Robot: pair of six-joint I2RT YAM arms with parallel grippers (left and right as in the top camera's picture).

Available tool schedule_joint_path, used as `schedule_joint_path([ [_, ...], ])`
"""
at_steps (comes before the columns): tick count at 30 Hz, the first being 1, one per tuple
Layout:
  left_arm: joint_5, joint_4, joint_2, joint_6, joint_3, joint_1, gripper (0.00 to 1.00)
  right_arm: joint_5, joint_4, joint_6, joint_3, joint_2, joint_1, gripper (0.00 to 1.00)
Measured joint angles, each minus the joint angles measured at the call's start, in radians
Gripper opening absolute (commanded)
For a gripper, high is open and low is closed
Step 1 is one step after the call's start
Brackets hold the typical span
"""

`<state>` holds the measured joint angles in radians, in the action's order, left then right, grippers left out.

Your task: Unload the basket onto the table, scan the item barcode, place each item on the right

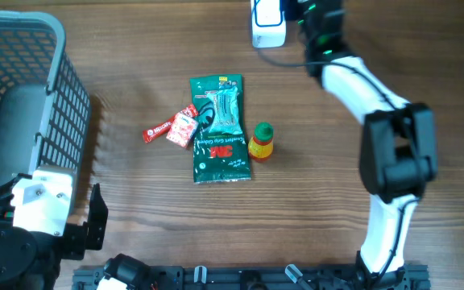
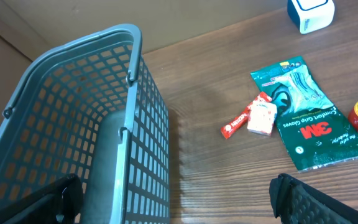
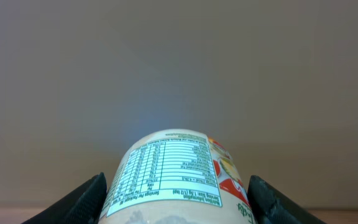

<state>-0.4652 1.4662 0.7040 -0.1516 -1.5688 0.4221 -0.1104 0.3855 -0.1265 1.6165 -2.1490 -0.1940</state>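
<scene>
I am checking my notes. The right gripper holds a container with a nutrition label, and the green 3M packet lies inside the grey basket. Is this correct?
Not quite. The overhead view shows the green 3M packet lying on the table, outside the grey basket. The rest stands: the right gripper holds a container with a nutrition label.

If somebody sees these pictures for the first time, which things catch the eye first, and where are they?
The big grey basket fills the left of the overhead view. In the middle lies a green 3M glove pack, with red sachets on its left and a small green-capped bottle on its right. In the right wrist view, the right claw grips a container with a nutrition label.
</scene>
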Motion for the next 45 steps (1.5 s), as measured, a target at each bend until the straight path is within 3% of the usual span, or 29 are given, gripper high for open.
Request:
schedule_joint_path([
  [8,0.0,0.0,0.0,0.0,0.0,0.0,1.0,-0.093,-0.332,-0.018,0.013,0.052,0.224,0.53],
  [21,0.0,0.0,0.0,0.0,0.0,0.0,1.0,-0.118,-0.819,-0.185,0.013,0.052,0.614,0.52],
  [36,0.0,0.0,0.0,0.0,0.0,0.0,1.0,-0.08,-1.001,-0.157,0.009,0.052,1.082,0.57],
  [45,0.0,0.0,0.0,0.0,0.0,0.0,1.0,-0.005,-1.022,-0.168,0.0,0.024,1.219,0.56],
])
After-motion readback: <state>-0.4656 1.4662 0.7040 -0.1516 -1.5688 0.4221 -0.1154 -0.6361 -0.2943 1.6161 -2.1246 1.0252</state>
